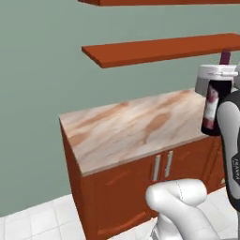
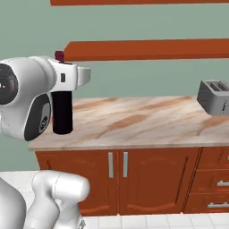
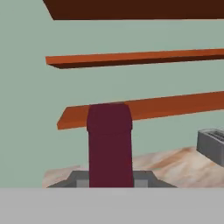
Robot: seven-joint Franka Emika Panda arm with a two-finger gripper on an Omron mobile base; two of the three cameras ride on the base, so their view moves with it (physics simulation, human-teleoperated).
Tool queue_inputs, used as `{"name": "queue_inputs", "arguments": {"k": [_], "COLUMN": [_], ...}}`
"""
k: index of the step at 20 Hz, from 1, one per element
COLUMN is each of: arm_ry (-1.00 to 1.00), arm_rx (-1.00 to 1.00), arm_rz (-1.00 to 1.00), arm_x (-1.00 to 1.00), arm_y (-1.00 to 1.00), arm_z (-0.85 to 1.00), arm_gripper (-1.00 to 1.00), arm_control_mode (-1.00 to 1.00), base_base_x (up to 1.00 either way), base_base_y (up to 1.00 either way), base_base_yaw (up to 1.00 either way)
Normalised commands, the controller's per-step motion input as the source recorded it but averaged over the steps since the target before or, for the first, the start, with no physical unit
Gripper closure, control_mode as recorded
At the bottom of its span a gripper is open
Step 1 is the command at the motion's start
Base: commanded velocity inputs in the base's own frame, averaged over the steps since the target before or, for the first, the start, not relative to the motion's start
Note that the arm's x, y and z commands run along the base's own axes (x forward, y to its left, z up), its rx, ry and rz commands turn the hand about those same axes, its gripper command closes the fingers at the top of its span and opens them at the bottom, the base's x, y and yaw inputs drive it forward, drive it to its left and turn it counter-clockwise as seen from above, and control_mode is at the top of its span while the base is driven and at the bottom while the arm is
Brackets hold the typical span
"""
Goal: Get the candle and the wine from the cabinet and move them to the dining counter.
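Note:
My gripper [image 1: 217, 75] is shut on the wine [image 1: 212, 108], a dark bottle with a pale label, and holds it upright by the upper part. Its maroon neck [image 1: 225, 57] sticks up above the hand. From the right, the wine [image 2: 62, 112] hangs under the gripper [image 2: 67, 77], in front of the wall counter's left end. The hand camera looks along the maroon neck of the wine [image 3: 109, 144], with the gripper [image 3: 110, 180] around it. The cabinet's lower shelf [image 1: 159, 50] [image 2: 147, 50] [image 3: 170, 105] runs behind. The candle and the dining counter are out of view.
A marbled wall counter [image 1: 126, 129] [image 2: 152, 118] on red-brown door cabinets lies below the shelves. A grey toaster [image 2: 215, 96] [image 3: 212, 146] stands at its right end. Pale floor tiles [image 1: 33, 218] show to the left of the counter.

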Motion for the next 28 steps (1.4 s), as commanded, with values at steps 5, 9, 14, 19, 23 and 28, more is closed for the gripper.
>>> {"name": "queue_inputs", "arguments": {"k": [5, 9, 14, 19, 23, 28], "arm_ry": [0.0, 0.0, 0.0, 0.0, 0.0, 0.0], "arm_rx": [0.0, 0.0, 0.0, 0.0, 0.0, 0.0], "arm_rz": [0.0, 0.0, 0.0, 0.0, 0.0, 0.0], "arm_x": [0.0, 0.0, 0.0, 0.0, 0.0, 0.0], "arm_y": [0.0, 0.0, 0.0, 0.0, 0.0, 0.0], "arm_z": [0.0, 0.0, 0.0, 0.0, 0.0, 0.0], "arm_gripper": [1.0, 1.0, 1.0, 1.0, 1.0, 1.0], "arm_control_mode": [1.0, 1.0, 1.0, 1.0, 1.0, 1.0], "base_base_x": [-0.31, -0.43, -0.6, -0.77, -0.96, -0.83], "base_base_y": [0.31, 0.16, 0.09, 0.0, -0.1, -0.68], "base_base_yaw": [-0.9, -0.95, -0.91, -0.83, -0.62, -0.05]}}
